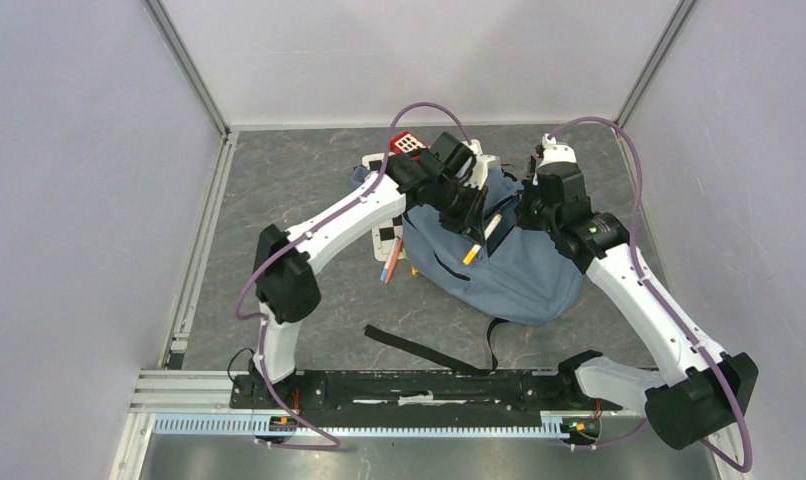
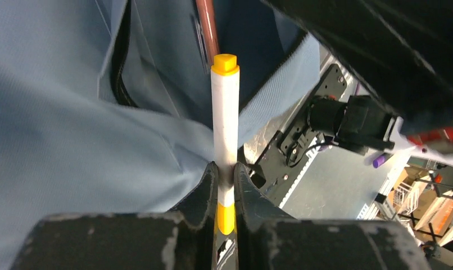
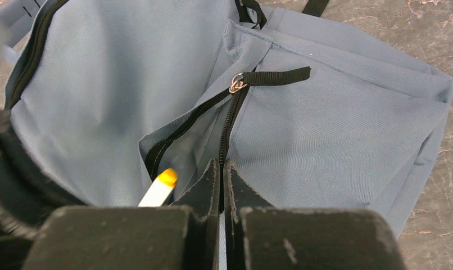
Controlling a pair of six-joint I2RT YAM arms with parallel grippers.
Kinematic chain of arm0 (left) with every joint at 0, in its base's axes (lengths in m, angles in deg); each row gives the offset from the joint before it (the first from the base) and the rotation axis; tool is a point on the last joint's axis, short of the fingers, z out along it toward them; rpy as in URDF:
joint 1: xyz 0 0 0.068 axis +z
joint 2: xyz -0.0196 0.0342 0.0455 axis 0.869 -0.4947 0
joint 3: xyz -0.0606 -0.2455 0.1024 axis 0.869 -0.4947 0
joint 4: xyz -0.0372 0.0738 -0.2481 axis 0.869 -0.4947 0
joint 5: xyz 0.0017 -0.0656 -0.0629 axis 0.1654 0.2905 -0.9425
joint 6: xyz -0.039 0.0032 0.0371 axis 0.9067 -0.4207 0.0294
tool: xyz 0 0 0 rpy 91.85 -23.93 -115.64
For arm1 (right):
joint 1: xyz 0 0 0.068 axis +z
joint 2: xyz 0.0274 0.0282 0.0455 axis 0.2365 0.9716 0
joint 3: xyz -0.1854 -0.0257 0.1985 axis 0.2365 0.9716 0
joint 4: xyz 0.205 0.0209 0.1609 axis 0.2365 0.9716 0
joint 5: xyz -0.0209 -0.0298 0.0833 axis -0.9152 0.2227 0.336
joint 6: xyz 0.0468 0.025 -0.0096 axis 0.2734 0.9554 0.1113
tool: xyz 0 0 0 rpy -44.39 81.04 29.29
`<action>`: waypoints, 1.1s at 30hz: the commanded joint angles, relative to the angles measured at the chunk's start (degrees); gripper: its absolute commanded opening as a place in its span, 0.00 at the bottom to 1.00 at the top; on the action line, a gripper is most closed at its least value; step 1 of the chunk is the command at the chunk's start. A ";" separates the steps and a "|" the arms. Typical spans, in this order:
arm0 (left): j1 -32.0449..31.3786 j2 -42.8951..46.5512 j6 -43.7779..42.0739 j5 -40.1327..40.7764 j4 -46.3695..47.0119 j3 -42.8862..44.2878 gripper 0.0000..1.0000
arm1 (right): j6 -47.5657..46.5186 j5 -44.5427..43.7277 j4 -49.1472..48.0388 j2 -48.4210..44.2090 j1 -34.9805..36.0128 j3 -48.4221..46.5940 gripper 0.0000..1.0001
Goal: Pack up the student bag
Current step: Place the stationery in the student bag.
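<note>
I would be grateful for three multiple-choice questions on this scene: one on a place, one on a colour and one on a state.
1. Where is the white marker?
A) on a shelf
B) between the left gripper's fingers
C) in a cup

2. What colour is the marker's cap?
A) green
B) black
C) yellow

3. How is the right gripper?
A) shut on the student bag at its zip edge
B) wide open
C) shut on the marker

Answers:
1 B, the left wrist view shows the fingers pinching it.
2 C, the cap shows yellow.
3 A, its fingers meet on the fabric by the zip.
</note>
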 commanded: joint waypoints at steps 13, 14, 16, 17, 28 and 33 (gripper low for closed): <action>0.13 -14.94 11.31 -0.86 7.80 14.78 0.02 | 0.88 4.10 -5.84 -3.79 0.20 1.85 0.00; 0.13 -15.12 12.40 -0.77 10.69 14.48 0.02 | 0.84 4.19 -5.85 -3.78 0.20 1.85 0.00; 0.13 -15.51 14.06 -0.33 15.47 13.63 0.02 | 0.90 4.19 -5.94 -3.77 0.20 1.79 0.00; 0.13 -15.89 14.89 0.11 17.31 13.32 0.02 | 0.79 4.05 -5.90 -3.78 0.20 1.88 0.00; -0.23 -15.41 14.52 5.10 21.42 9.17 0.25 | 0.83 3.58 -5.95 -3.18 0.20 1.90 0.00; -0.24 -13.76 11.81 5.58 22.43 8.55 0.57 | 0.85 2.89 -5.99 -3.04 0.20 1.55 0.00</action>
